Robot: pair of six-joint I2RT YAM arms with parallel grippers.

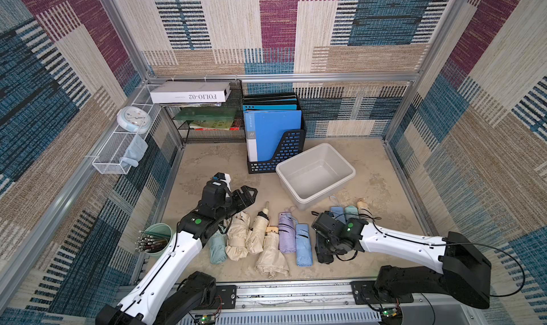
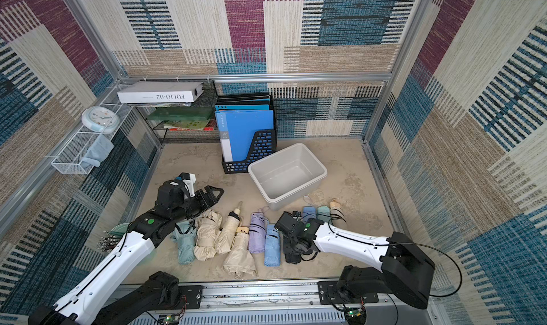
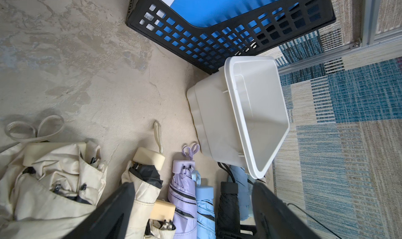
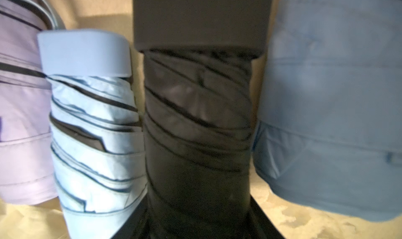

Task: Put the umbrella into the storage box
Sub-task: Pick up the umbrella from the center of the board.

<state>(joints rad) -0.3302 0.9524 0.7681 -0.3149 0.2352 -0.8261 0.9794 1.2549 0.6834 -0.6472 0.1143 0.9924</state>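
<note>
target: black umbrella, lower centre-right in both top views, in the row of folded umbrellas
key relation: storage box lies straight up-frame from the right gripper, near, nothing between
long axis: umbrella runs up-down in frame, handle end toward the box; box runs lower left to upper right, so a turn is likely needed
right gripper: straddles the umbrella mid-body, jaws narrow and close against both sides; firm clamp cannot tell
left gripper: wide, empty, hangs left of centre beyond the cream umbrellas
nearer arm: right
neighbours: light-blue umbrella just beside, frame left; dusty-blue umbrella on the other side; snag risk
look: matte black, spiral-wrapped folds, blocky dark handle, compact
box: pale grey-white, upright, empty
</note>
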